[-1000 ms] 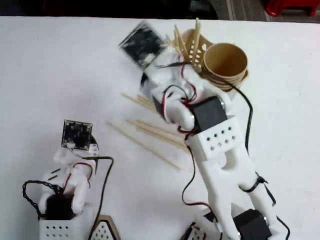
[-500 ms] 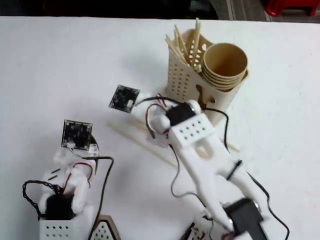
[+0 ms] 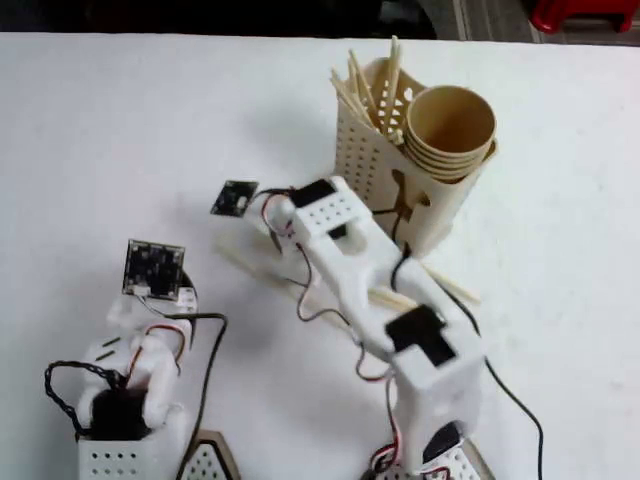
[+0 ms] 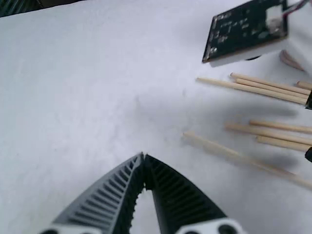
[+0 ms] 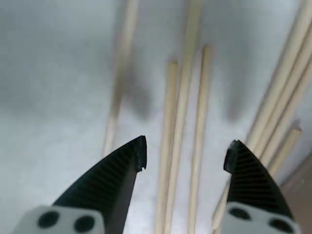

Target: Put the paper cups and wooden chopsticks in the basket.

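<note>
The step in hand is picking up the last wooden sticks. The right gripper (image 5: 186, 148) hangs low over the loose chopsticks (image 5: 181, 117) with its jaws spread wide. Two or three sticks run lengthwise straight through the gap between them, one more lies just outside one jaw, and a further bunch lies outside the other. None is touched yet, as far as the right wrist view lets me judge. Ahead of this gripper and off to its right stands the basket (image 3: 365, 165), already holding a nested stack of paper cups (image 3: 452, 125) and a sheaf of stowed chopsticks (image 3: 366, 82); so the cup half of the task looks done. The left gripper (image 4: 145, 158) sits apart with its jaws pressed together on nothing, the nearest sticks lying on the table (image 3: 120, 120) in front of it and to its right. The next move likely calls for the right gripper to sink to the tabletop, pinch the sticks lying between its jaws near their middle so they do not tip, then lift and carry them to the basket.
</note>
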`<control>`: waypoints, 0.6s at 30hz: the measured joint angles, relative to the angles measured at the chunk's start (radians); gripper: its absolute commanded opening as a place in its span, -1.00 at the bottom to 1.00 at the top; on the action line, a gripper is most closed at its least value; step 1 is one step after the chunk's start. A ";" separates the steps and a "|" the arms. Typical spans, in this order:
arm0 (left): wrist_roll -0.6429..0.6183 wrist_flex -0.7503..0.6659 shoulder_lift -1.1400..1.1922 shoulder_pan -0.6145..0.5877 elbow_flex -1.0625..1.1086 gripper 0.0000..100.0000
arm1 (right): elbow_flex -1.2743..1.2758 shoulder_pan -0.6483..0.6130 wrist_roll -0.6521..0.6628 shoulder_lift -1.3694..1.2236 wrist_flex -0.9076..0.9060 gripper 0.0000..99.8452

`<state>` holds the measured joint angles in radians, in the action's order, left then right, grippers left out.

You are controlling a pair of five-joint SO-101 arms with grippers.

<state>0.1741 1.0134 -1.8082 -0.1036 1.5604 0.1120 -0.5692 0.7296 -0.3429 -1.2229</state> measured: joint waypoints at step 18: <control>0.000 0.000 0.000 0.000 0.000 -0.95 | -0.339 0.011 0.002 -0.304 -0.061 -0.96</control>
<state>0.1741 1.0134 -1.8082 -0.1036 1.5604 -0.2271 -0.5585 0.7311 -0.6467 -1.2843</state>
